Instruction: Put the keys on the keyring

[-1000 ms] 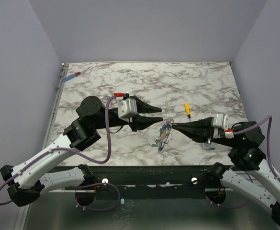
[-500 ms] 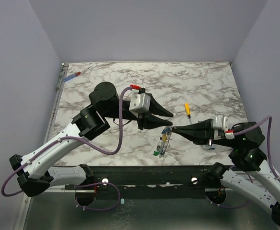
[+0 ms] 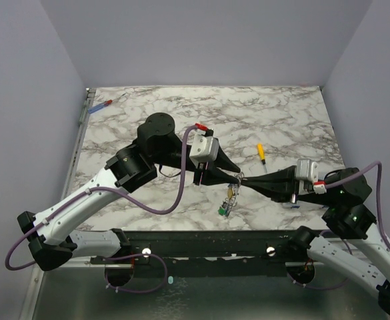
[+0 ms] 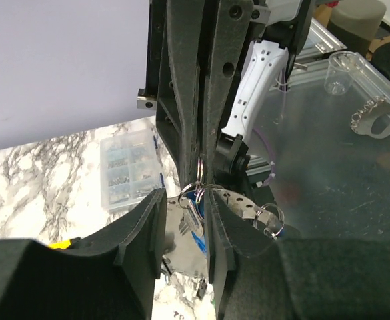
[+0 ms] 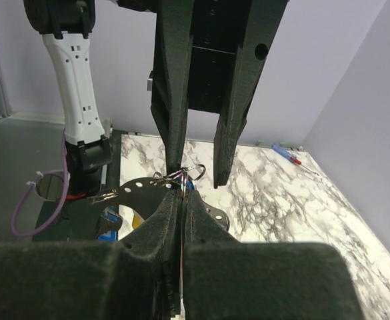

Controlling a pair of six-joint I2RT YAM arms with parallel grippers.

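Note:
My right gripper [image 3: 243, 179] is shut on the thin silver keyring [image 5: 183, 175] and holds it above the table, near the front centre. The keys [image 3: 229, 195] hang from it in a bunch, with a green tag [image 3: 220, 211] lowest. My left gripper [image 3: 232, 175] is open and faces the right one, tip to tip. In the left wrist view its fingers [image 4: 151, 207] stand either side of the keyring [image 4: 199, 185] and a hanging silver key [image 4: 193, 212]. In the right wrist view my right gripper [image 5: 181, 193] pinches the ring between the left gripper's two spread fingers.
A yellow-handled screwdriver [image 3: 261, 153] lies on the marble right of centre. A blue and red screwdriver [image 3: 101, 105] lies at the far left corner. A small clear plastic box [image 4: 128, 167] sits on the table under the right arm.
My left arm has swung right and forward, and its open fingers now straddle the keyring. The right gripper has stayed almost still, with the keys hanging from it.

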